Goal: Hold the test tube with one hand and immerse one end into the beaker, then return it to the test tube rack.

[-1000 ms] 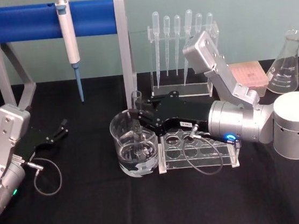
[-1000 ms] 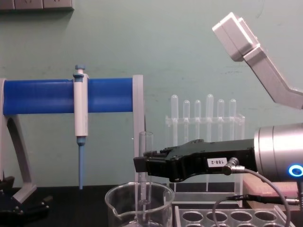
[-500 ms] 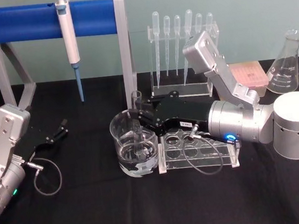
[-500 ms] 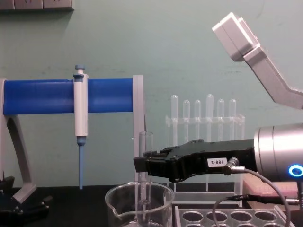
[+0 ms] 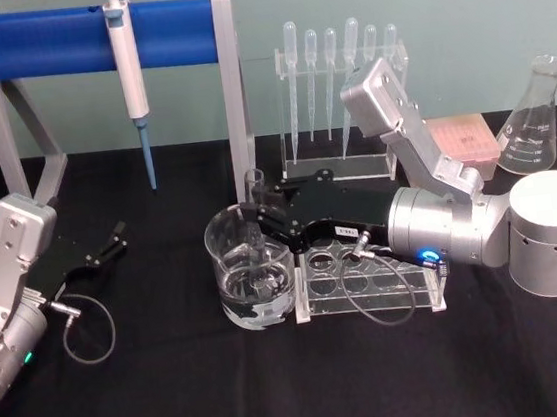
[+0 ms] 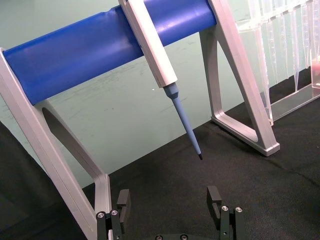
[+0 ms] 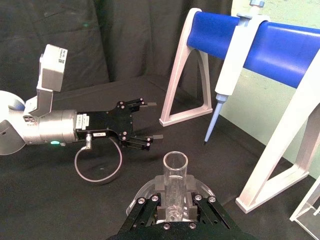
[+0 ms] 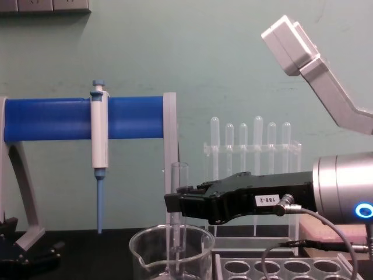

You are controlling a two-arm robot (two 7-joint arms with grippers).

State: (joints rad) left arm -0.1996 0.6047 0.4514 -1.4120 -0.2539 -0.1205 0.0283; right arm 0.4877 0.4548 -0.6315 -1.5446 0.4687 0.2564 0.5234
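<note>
The test tube (image 8: 179, 178) stands upright, lower end inside the beaker (image 5: 228, 275) in the middle of the bench (image 5: 180, 401), beside the rack (image 5: 410, 299). The right hand (image 5: 258, 223) pinches it above the beaker's rim; the left hand (image 5: 109, 244) lies spread near the bench's left edge

beaker (image 8: 145, 256): base being cut off by chest view's lower edge | tube (image 8: 179, 178): tip inside beaker being cropped likewise | rack (image 8: 282, 269) beside beaker: being cropped too

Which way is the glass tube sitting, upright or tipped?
Upright. The test tube stands vertical, mouth up, lower end inside the beaker, clamped by the right gripper.
</note>
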